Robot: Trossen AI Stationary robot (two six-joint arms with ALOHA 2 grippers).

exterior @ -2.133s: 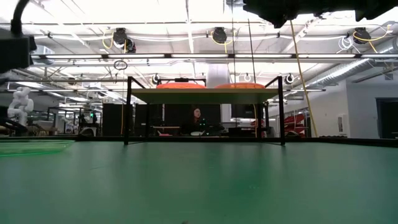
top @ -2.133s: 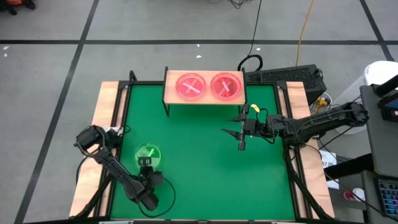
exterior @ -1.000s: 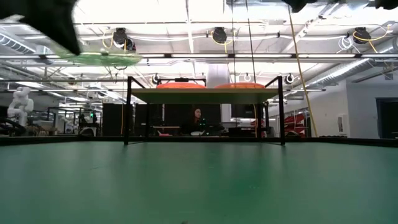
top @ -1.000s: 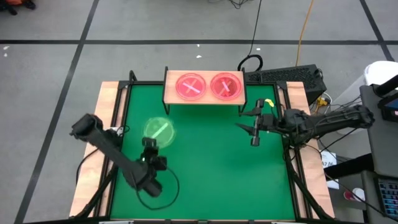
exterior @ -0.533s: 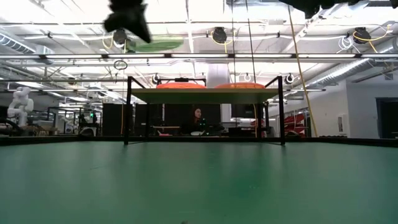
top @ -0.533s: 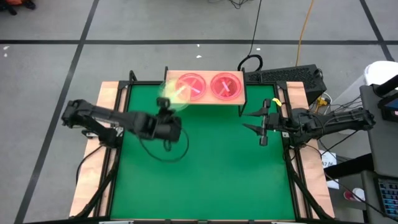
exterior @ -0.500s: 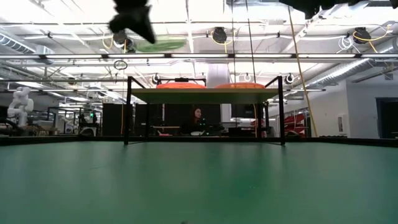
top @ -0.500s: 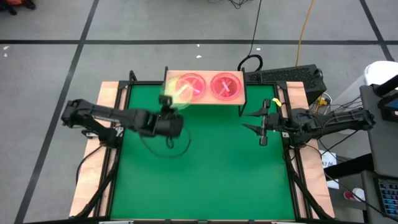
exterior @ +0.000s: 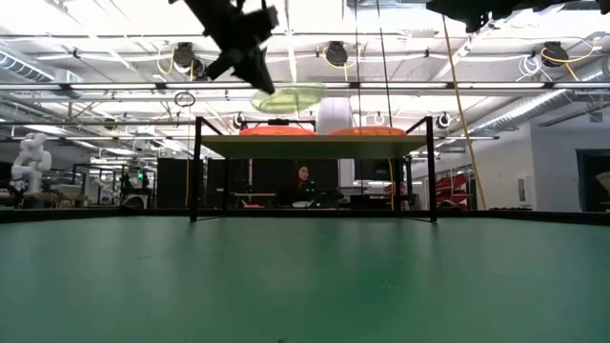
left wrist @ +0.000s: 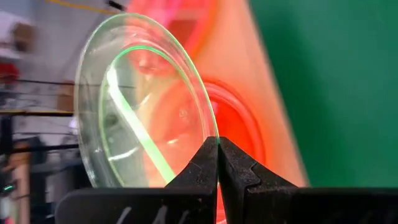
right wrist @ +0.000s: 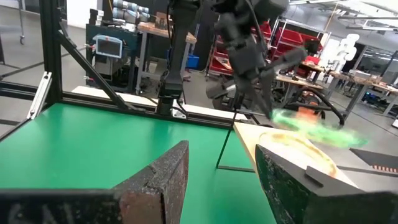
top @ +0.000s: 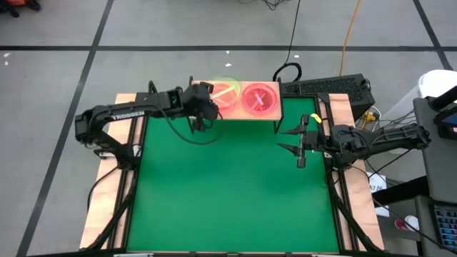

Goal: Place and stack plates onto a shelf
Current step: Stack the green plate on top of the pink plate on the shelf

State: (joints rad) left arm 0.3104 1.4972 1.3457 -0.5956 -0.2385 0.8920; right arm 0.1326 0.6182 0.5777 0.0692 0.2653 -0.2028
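A green plate (top: 226, 90) hangs over the left of two pink plates on the light-wood shelf (top: 235, 113) at the mat's far edge. My left gripper (top: 213, 97) is shut on it. The right pink plate (top: 259, 98) lies flat on the board. In the low view the green plate (exterior: 289, 98) floats clearly above the shelf top (exterior: 313, 146). My right gripper (top: 284, 139) waits open over the mat's right side, level, pointing toward the left, with nothing between its fingers. My left gripper pinches the green plate's rim (left wrist: 209, 129) between its two shut fingertips, at the plate's left edge. The fingers slant down from the table's left side. The plate sticks out beyond them nearly level, lifted clear of the left pink plate (left wrist: 186, 124) beneath.
The green mat (top: 235, 193) fills the table between wooden side rails. The shelf stands on thin black legs (exterior: 196, 171). A keyboard (top: 325, 87) and cables lie beyond the far right corner. In the low view a person sits far behind the shelf.
My left gripper has swung from the mat's left side toward the far edge and rightward, rising and turning, now shut on the green plate. The plate has gone from over the mat to over the shelf's left pink plate.
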